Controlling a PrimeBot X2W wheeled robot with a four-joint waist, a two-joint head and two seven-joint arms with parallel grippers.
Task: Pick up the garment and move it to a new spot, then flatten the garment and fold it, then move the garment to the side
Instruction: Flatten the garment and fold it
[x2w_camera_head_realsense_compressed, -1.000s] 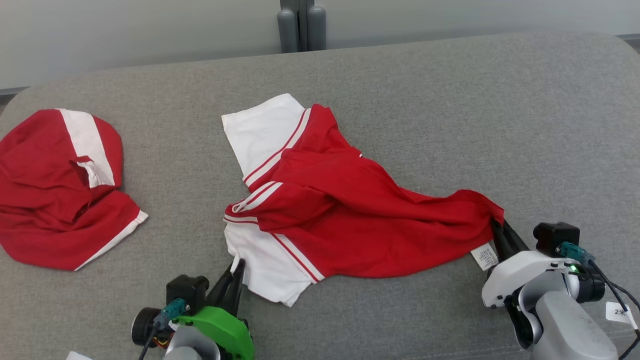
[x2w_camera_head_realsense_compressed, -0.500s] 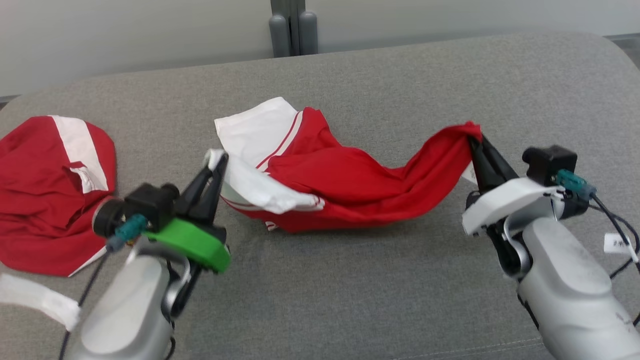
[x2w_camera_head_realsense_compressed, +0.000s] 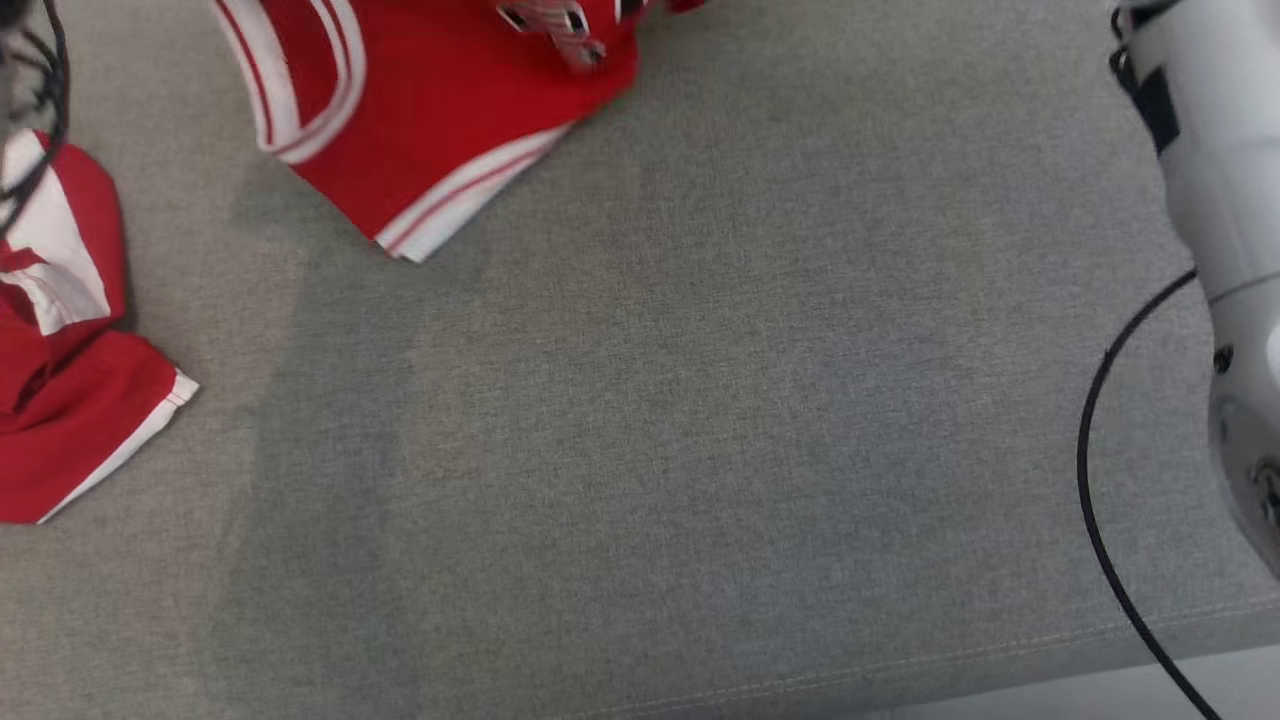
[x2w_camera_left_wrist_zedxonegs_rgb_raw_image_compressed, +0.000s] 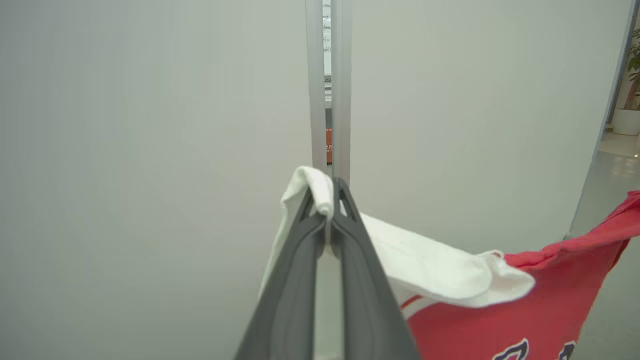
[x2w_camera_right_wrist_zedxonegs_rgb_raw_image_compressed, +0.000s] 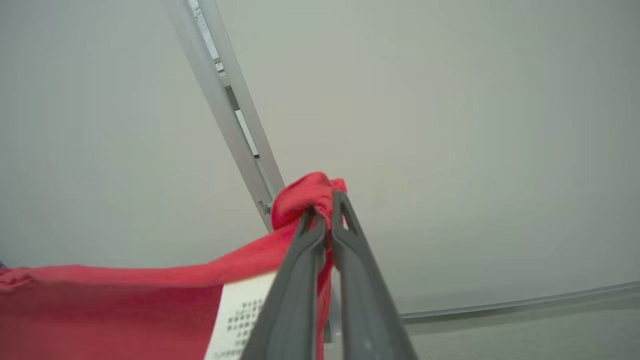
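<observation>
Grey fabric surface in the head view, pale wall behind both wrist views. Far left on the surface lies a second red-and-white garment, crumpled and not in play. Just right of it, at the top edge of the head view, hangs the lower part of the garment, red with white striped trim, casting a soft shadow on the surface below. It looks clear of the fabric, though contact can't be ruled out. The left gripper is clenched on the garment's white corner, and the cloth runs off to that view's right into the red body. The right gripper is clenched on a bunched red edge, with the care label just below it and the cloth running off to that view's left. So the garment is strung between the two grippers with its long axis left to right, the white end on the left and the red end on the right, sagging downward, and neither arm is nearer than the other. At far right in the head view are the pale forearm and a black cable. Judgement: the bare stretch of surface lies below and to the right of the hanging hem, well apart from the spare garment, so that is the likely spot for laying it down.
</observation>
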